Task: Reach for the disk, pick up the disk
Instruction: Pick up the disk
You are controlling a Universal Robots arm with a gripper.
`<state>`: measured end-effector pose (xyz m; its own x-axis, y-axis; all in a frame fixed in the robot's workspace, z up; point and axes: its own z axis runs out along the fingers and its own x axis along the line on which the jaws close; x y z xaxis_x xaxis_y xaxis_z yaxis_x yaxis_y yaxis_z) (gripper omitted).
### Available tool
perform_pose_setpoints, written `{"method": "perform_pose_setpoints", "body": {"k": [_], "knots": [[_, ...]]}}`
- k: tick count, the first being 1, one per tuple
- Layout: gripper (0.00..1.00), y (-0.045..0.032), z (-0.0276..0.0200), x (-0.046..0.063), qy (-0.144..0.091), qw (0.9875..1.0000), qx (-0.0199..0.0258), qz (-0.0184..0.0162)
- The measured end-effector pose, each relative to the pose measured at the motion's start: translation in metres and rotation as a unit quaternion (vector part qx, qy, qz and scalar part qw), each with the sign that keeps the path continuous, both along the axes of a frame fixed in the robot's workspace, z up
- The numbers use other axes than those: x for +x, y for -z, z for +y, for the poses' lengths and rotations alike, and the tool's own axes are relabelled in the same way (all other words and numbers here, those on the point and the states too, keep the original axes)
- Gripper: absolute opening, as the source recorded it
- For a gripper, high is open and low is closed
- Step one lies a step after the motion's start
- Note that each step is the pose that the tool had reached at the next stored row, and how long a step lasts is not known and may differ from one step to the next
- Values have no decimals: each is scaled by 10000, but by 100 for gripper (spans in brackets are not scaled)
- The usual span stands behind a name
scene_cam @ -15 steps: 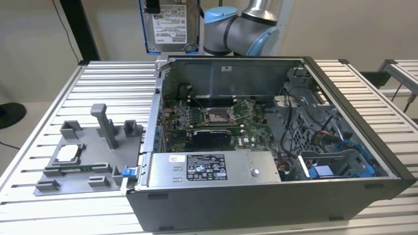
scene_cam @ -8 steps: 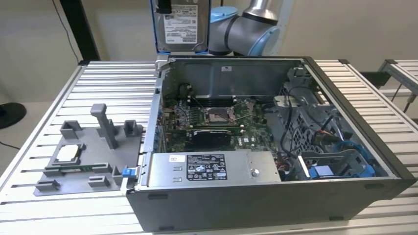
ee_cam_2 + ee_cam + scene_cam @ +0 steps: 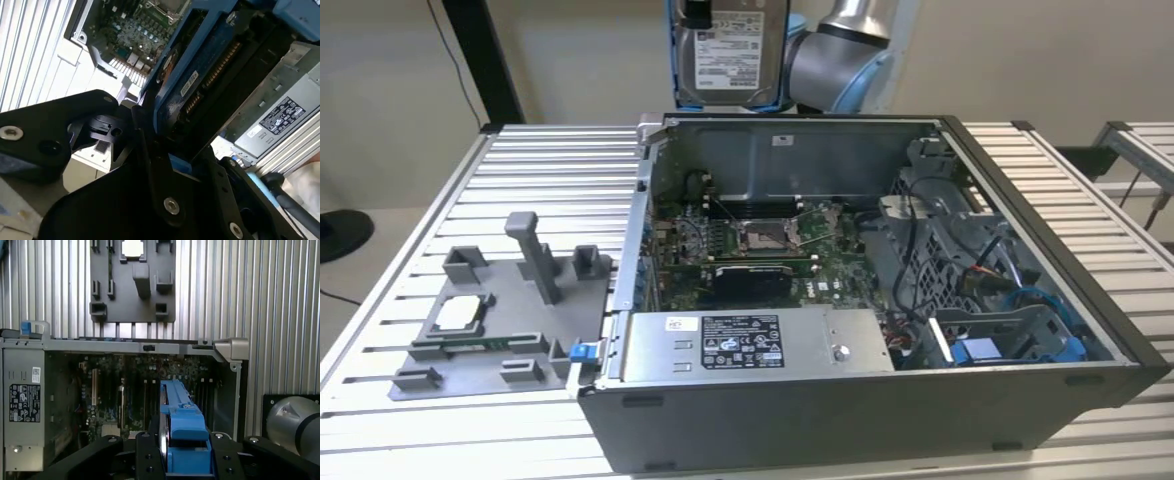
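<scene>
The disk (image 3: 731,52) hangs above the open computer case (image 3: 881,400) (its upper part cut off in the exterior view), clamped edge-on in the gripper (image 3: 182,452), whose black fingers (image 3: 145,460) hold its upper end.

The disk (image 3: 731,50) is a flat silver-metal hard drive with a white printed label on the face turned toward the exterior view, clipped in a blue plastic frame whose edges show along its sides. It hangs upright in the air, above and behind the rear wall of the open computer case (image 3: 854,300), well clear of the worktop (image 3: 520,180). In the first wrist view the disk (image 3: 182,430) appears edge-on, blue frame uppermost, clamped between the black fingers of the tool (image 3: 182,460). In the second wrist view its dark underside (image 3: 200,85) with a row of connector contacts slants across, gripped at its upper end.
</scene>
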<state>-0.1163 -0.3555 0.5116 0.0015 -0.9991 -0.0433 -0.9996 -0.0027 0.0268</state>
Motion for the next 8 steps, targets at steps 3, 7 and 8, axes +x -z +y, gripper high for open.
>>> {"method": "perform_pose_setpoints", "body": {"k": [3, 7, 8], "knots": [[0, 13, 0, 136, 0, 10000, 0, 3], [0, 30, 0, 316, 0, 10000, 0, 8], [0, 35, 0, 364, 0, 10000, 0, 9]]}}
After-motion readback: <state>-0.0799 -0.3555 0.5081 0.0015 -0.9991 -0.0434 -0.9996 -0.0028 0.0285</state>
